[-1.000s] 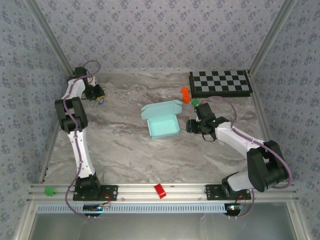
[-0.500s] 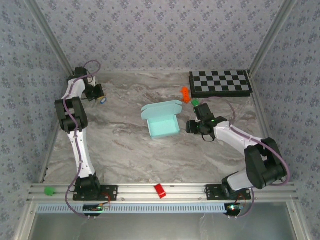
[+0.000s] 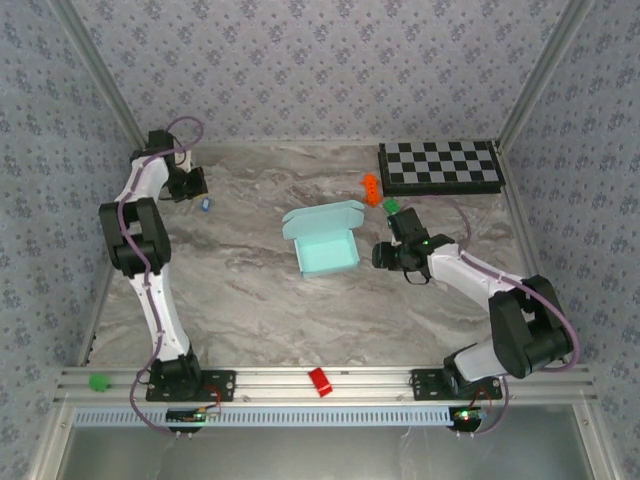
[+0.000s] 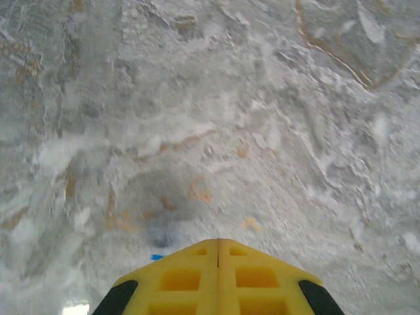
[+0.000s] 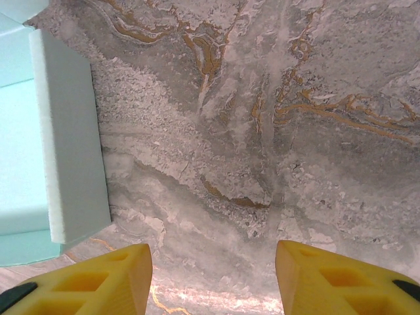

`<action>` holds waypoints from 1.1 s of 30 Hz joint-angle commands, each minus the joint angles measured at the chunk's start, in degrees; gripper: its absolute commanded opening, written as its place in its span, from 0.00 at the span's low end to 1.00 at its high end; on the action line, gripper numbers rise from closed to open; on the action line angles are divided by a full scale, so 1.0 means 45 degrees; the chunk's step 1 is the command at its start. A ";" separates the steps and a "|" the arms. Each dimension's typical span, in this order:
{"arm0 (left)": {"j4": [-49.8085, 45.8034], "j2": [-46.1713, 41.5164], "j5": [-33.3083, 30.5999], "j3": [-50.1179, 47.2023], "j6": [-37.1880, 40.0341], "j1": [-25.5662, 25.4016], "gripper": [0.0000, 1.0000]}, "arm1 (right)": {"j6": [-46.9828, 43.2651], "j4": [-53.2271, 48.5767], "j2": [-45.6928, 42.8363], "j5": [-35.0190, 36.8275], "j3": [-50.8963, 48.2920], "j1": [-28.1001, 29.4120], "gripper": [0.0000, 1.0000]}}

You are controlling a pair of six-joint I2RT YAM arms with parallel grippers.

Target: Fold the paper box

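The paper box (image 3: 327,252) is pale aqua card, standing formed in the middle of the table with its lid (image 3: 322,216) open toward the back. One of the paper box's side walls (image 5: 69,138) shows at the left of the right wrist view. My right gripper (image 3: 381,253) hovers just right of the box, open, with bare marble between its yellow fingers (image 5: 211,262). My left gripper (image 3: 199,185) is far off at the back left, and its yellow fingers (image 4: 218,244) are pressed together on nothing.
A small blue piece (image 3: 206,204) lies by the left gripper, with a sliver of that blue piece (image 4: 157,257) at the fingers' edge. An orange piece (image 3: 371,188) and a green block (image 3: 391,205) sit behind the right gripper, near the checkered board (image 3: 440,166). A red piece (image 3: 320,381) lies on the front rail.
My left gripper has drawn back a little toward the left wall, away from the small blue piece, and its jaws have closed. The right arm and the box have hardly moved.
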 commanded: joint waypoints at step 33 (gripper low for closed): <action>0.1681 -1.1775 -0.1786 -0.9326 -0.3495 -0.4782 0.00 | 0.2193 0.3444 0.2743 -0.1938 0.0441 0.0653 0.38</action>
